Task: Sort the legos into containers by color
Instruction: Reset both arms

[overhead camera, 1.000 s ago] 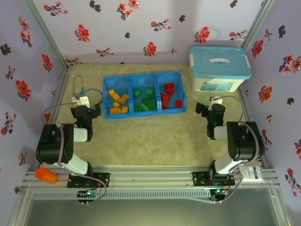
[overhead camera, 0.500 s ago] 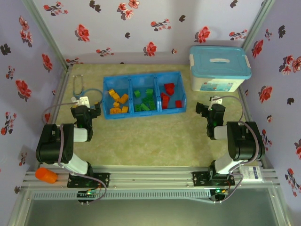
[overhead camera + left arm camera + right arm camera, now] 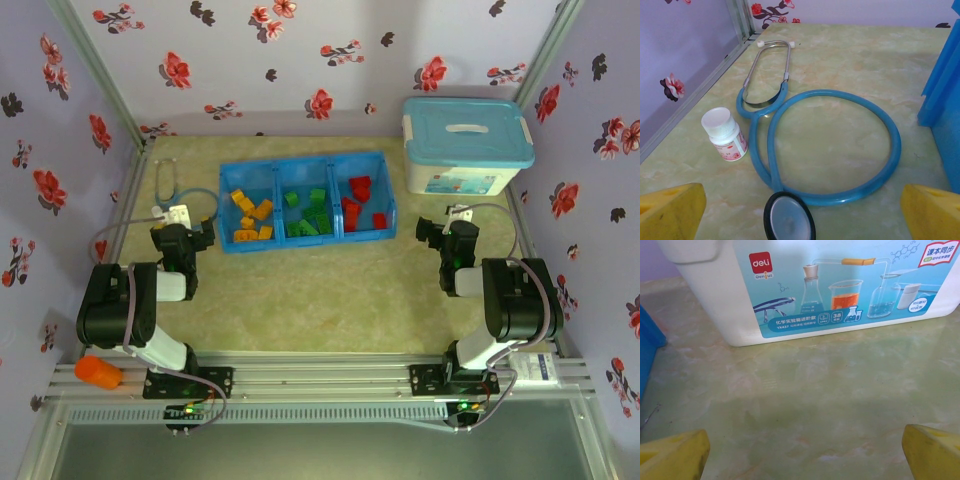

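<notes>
The containers are three joined compartments of a low blue tray (image 3: 300,162) at the middle back of the table. Orange-yellow legos (image 3: 250,216) lie in the left compartment, green legos (image 3: 308,215) in the middle one, red legos (image 3: 358,204) in the right one. My left gripper (image 3: 184,236) rests left of the tray, open, with nothing between its yellow fingertips (image 3: 670,210). The tray's side (image 3: 945,100) stands at that view's right edge. My right gripper (image 3: 447,234) sits right of the tray, open and empty, fingertips (image 3: 932,452) wide apart.
A blue stethoscope (image 3: 830,145) and a small white pill bottle (image 3: 725,132) lie ahead of the left gripper (image 3: 802,214). A white storage box with a light-blue lid (image 3: 465,145) stands back right, close ahead of the right gripper (image 3: 802,455). Frame walls enclose the table.
</notes>
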{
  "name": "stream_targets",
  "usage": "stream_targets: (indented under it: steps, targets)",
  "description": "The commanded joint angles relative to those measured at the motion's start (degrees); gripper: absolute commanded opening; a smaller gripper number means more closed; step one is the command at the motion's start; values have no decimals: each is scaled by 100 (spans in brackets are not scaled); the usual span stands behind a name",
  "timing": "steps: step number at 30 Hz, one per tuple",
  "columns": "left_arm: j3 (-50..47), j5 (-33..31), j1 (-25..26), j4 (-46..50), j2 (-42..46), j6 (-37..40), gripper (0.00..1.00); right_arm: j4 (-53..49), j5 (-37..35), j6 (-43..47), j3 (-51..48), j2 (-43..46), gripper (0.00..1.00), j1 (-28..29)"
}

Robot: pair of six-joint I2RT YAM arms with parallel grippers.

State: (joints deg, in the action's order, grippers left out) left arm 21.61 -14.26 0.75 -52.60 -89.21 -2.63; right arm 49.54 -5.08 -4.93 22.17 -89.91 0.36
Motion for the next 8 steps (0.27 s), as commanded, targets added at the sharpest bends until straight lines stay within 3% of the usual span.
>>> stream_targets:
  steps: [1,8]
  targets:
    - [19,79,12,4,70,-27,100,65,60,40,36,61,99,-36]
    - [19,73,8,4,66,-27,100,60,67,42,35,61,99,-36]
